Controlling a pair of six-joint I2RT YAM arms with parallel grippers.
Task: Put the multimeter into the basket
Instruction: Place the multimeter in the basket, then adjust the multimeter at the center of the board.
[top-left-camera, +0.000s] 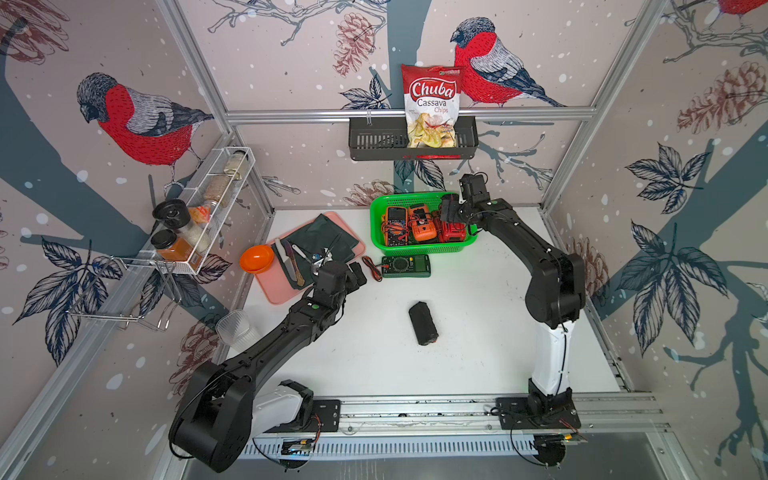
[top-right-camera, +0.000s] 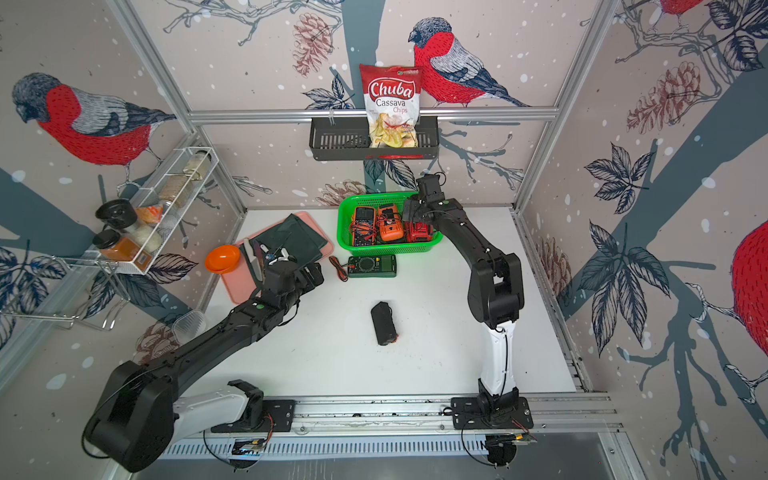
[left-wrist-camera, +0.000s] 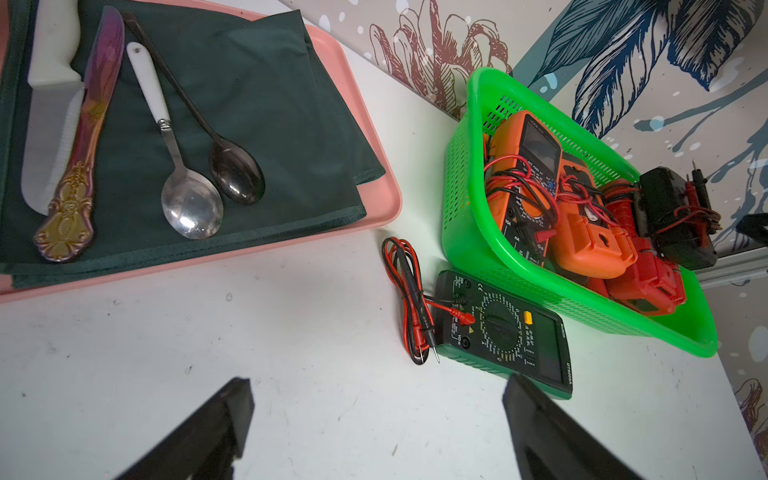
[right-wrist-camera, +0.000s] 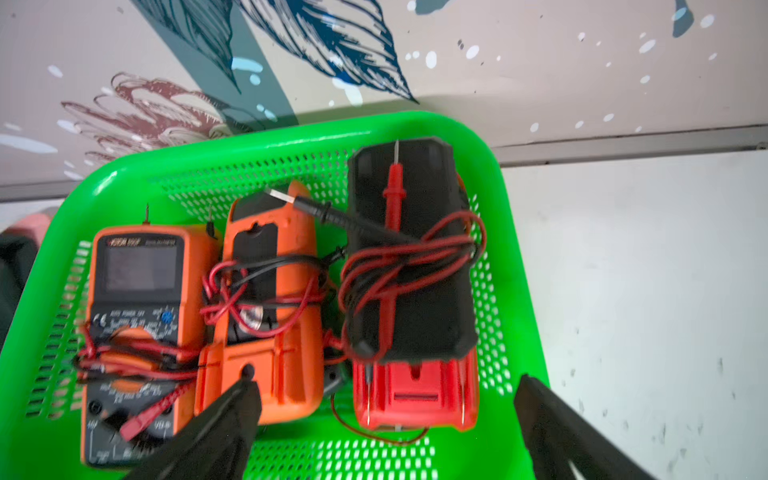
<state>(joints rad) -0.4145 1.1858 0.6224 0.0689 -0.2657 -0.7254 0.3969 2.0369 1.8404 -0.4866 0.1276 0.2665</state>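
A bright green basket (top-left-camera: 415, 248) (top-right-camera: 386, 248) (left-wrist-camera: 461, 216) (right-wrist-camera: 291, 137) stands at the back of the white table. It holds two orange multimeters, plus a black multimeter (right-wrist-camera: 411, 249) wrapped in red leads that lies on a red one (right-wrist-camera: 415, 399). My right gripper (top-left-camera: 451, 212) (top-right-camera: 411, 210) (right-wrist-camera: 388, 390) hangs open over the basket's right end, holding nothing. A dark green multimeter (top-left-camera: 409, 266) (top-right-camera: 374, 266) (left-wrist-camera: 505, 332) lies on the table against the basket's front wall. My left gripper (top-left-camera: 359, 274) (top-right-camera: 316, 274) (left-wrist-camera: 378, 390) is open just left of it. Another black multimeter (top-left-camera: 423, 323) (top-right-camera: 384, 323) lies mid-table.
A pink tray (top-left-camera: 274, 291) (left-wrist-camera: 374, 195) with a green cloth and cutlery sits at the left, next to an orange bowl (top-left-camera: 256, 257). A clear tub (top-left-camera: 235, 328) stands by the left arm. A white wire rack (top-left-camera: 208, 216) and a dark shelf (top-left-camera: 374, 141) with a chips bag hang on the walls.
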